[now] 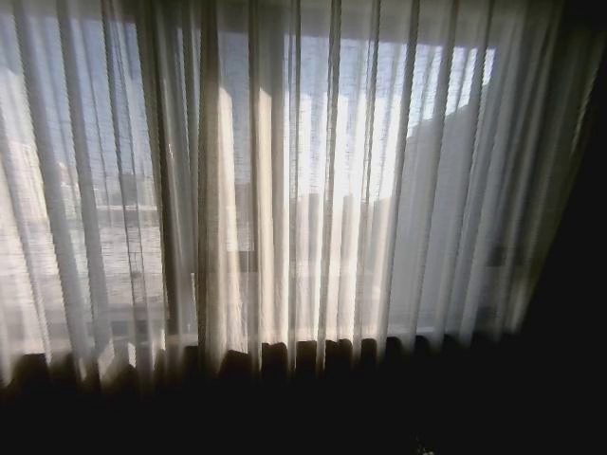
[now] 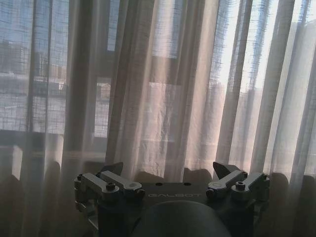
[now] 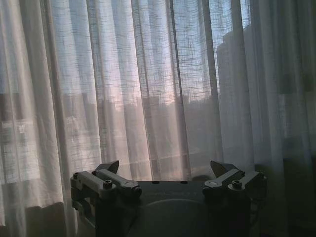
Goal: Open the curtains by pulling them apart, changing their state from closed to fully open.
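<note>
Backlit thru curtains; foreground dark, corners vignetted.

Bright backlit window, dark floor

Curtains drawn shut across the window, no gap visible; dark strip beneath hem, contents perhaps floor.

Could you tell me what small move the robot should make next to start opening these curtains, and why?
Probably ease one gripper forward toward a fold near the middle. The curtains hang fully closed across the window, and both the left gripper and right gripper sit open, short of the fabric, holding nothing.
</note>
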Controlling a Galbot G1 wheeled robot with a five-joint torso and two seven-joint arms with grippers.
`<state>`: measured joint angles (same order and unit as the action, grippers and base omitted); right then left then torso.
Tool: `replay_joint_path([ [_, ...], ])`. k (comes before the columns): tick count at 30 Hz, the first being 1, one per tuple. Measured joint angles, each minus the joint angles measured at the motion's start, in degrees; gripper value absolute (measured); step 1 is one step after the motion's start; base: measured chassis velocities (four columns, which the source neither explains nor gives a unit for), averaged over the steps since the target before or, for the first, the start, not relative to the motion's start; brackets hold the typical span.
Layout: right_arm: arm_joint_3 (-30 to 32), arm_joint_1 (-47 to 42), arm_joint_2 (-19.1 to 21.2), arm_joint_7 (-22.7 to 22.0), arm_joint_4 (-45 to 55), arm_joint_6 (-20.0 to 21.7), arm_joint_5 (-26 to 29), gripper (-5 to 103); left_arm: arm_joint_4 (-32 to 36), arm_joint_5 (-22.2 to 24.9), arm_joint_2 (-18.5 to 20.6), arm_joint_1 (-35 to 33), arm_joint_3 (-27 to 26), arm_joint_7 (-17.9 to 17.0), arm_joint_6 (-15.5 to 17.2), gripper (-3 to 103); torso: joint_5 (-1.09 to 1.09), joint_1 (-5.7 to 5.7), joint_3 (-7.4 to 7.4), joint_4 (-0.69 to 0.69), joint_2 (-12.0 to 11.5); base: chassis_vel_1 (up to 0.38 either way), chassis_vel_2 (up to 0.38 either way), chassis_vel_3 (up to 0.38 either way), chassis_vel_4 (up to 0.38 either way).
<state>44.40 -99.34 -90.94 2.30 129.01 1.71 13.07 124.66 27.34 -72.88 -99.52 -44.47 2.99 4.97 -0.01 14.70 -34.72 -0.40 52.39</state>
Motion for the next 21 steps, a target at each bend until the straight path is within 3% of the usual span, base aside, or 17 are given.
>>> replay_joint_path([
  [21, 0.25, 0.60, 0.41, 1.94, -0.84, -1.29, -1.69, 100, 0.10, 0.01, 0.23, 0.30, -0.55, 0.19, -0.97, 100, 0.00, 0.00, 0.00, 0.01, 0.00, 0.000, 0.000, 0.000, 0.000],
])
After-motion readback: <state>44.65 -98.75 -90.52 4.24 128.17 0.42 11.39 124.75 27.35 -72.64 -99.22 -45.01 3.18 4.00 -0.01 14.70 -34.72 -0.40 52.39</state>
